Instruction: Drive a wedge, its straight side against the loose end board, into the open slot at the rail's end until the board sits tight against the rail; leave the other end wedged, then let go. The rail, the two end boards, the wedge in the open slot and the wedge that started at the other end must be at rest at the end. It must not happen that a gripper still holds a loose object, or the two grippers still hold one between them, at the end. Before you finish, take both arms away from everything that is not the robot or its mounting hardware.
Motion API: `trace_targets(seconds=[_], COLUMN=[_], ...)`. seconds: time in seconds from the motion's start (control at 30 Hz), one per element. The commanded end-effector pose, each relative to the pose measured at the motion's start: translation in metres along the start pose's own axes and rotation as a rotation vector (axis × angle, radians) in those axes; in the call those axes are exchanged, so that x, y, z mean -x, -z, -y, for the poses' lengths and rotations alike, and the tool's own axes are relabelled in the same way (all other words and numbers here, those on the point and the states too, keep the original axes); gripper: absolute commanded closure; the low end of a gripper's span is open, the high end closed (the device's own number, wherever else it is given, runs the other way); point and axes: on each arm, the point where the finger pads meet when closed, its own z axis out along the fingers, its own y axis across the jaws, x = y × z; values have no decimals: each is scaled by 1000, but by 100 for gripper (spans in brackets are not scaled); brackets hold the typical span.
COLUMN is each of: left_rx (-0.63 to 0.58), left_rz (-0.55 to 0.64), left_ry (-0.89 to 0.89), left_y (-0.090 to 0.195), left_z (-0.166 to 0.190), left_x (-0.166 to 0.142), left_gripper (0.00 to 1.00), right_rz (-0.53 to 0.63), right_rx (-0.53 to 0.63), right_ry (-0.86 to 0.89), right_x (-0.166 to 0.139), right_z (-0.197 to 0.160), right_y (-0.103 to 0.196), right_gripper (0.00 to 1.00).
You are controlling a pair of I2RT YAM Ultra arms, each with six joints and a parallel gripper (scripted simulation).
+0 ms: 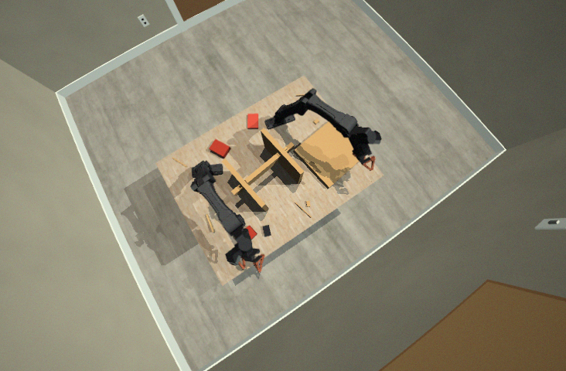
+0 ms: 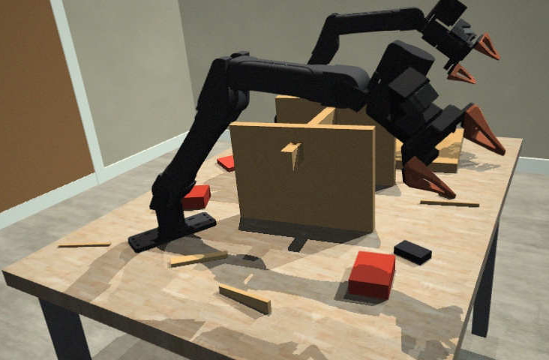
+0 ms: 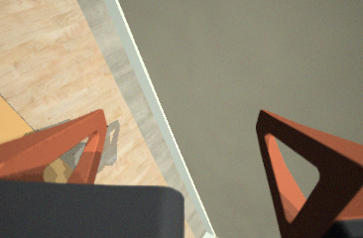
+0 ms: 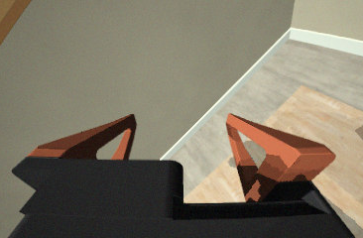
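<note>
Right gripper (image 1: pixel 250 269) (image 2: pixel 478 175) (image 4: pixel 181 115) and left gripper (image 1: pixel 369 163) (image 2: pixel 487 70) (image 3: pixel 181 118), both spread wide and empty.

Orange, triangular fingers with openwork centres characterise each gripper; neither pair touches anything. Nearest in the exterior view, a tapered wooden strip (image 2: pixel 244 299) lies on the pale, wood-grained tabletop (image 1: pixel 192 175) (image 2: pixel 292 297), well below the raised right gripper. Beyond it are a red rectangular block (image 1: pixel 250 233) (image 2: pixel 372 275) and a smaller black block (image 1: pixel 266 230) (image 2: pixel 412 252). Farther back stands the near end board (image 1: pixel 248 188) (image 2: pixel 304 178), a flat, upright tan rectangle, with a narrow wooden end projecting through its face; the wedging there is too small to read. Behind it, the slender rail (image 1: pixel 264 169) (image 2: pixel 324 115) spans to the far end board (image 1: pixel 284 157) (image 2: pixel 385 148). This assembly lies between the two arms, apart from both grippers. Farther still, a broad, smooth tan panel (image 1: pixel 325 151) (image 2: pixel 451 144) lies beside the left arm.
</note>
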Motion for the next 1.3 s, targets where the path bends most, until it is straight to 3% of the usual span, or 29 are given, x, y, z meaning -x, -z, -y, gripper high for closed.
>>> trace_targets(seconds=[0.0, 0.53, 0.57, 0.6, 0.7, 1.03, 1.13, 1.27], left_rx=[-16, -16, -59, -60, -76, -190, -195, -247], left_rz=[9, 9, 4, 13, 31, 76, 86, 95], left_ry=[-3, -3, -37, -48, -98, -337, -347, -443], left_y=[5, 5, 16, 17, 23, 65, 70, 91], left_z=[6, 6, 23, 23, 30, 66, 66, 80], left_x=[3, 3, -6, -5, -7, -39, -36, -58], left_gripper=[0, 0, 0, 0, 0, 0, 0, 0], right_rz=[13, 13, 73, 49, 56, 105, 110, 142], right_rx=[12, 12, 29, 22, 35, 81, 89, 92], right_ry=[-8, -8, -33, -16, 3, 88, 91, 122], right_x=[7, 7, 42, 32, 41, 92, 95, 118], right_z=[-4, -4, -4, 2, 3, 25, 24, 40], right_y=[4, 4, 16, 13, 18, 53, 58, 76], right_gripper=[0, 0, 0, 0, 0, 0, 0, 0])
